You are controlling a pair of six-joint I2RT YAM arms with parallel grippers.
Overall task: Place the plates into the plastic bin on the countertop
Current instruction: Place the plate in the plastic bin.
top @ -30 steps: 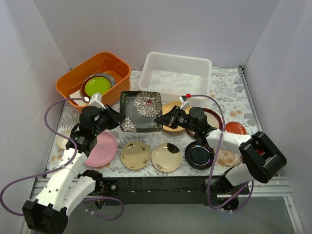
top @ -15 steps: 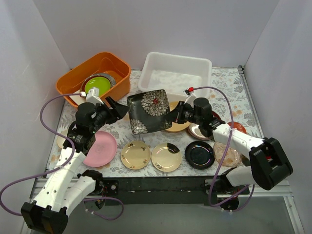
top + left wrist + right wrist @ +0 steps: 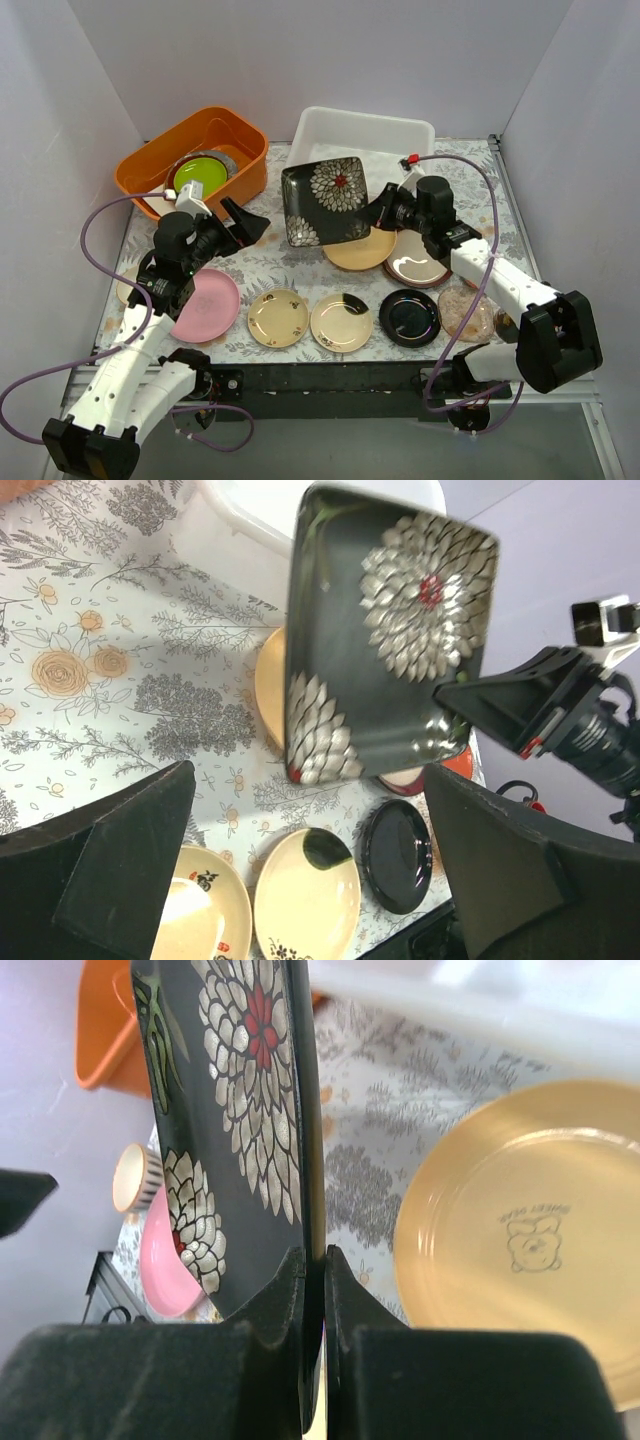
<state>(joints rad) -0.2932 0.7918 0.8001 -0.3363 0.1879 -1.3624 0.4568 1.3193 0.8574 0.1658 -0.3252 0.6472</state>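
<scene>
The black square floral plate (image 3: pixel 325 200) hangs tilted on edge above the countertop (image 3: pixel 470 180), just in front of the white plastic bin (image 3: pixel 372 117). My right gripper (image 3: pixel 380 212) is shut on its right edge; the right wrist view shows the rim (image 3: pixel 240 1110) pinched between the jaws of that gripper (image 3: pixel 315 1260). My left gripper (image 3: pixel 245 222) stands open to the plate's left, apart from it, and in its wrist view the plate (image 3: pixel 390 640) lies beyond the spread fingers of the left gripper (image 3: pixel 308 775). Still lying flat are a gold plate (image 3: pixel 358 250), a brown-rimmed (image 3: pixel 415 262), a glossy black (image 3: pixel 409 316), a speckled (image 3: pixel 465 312), a pink (image 3: pixel 207 304) and two cream ones (image 3: pixel 278 317).
An orange tub (image 3: pixel 150 170) holding a lime-green plate (image 3: pixel 200 176) stands at the back left. A small striped cup (image 3: pixel 135 1175) sits by the pink plate. Pale walls close in the left, back and right sides.
The left gripper opened and came off the black square plate's left edge. The right gripper carried the plate up and back toward the white bin, tipping it more upright.
</scene>
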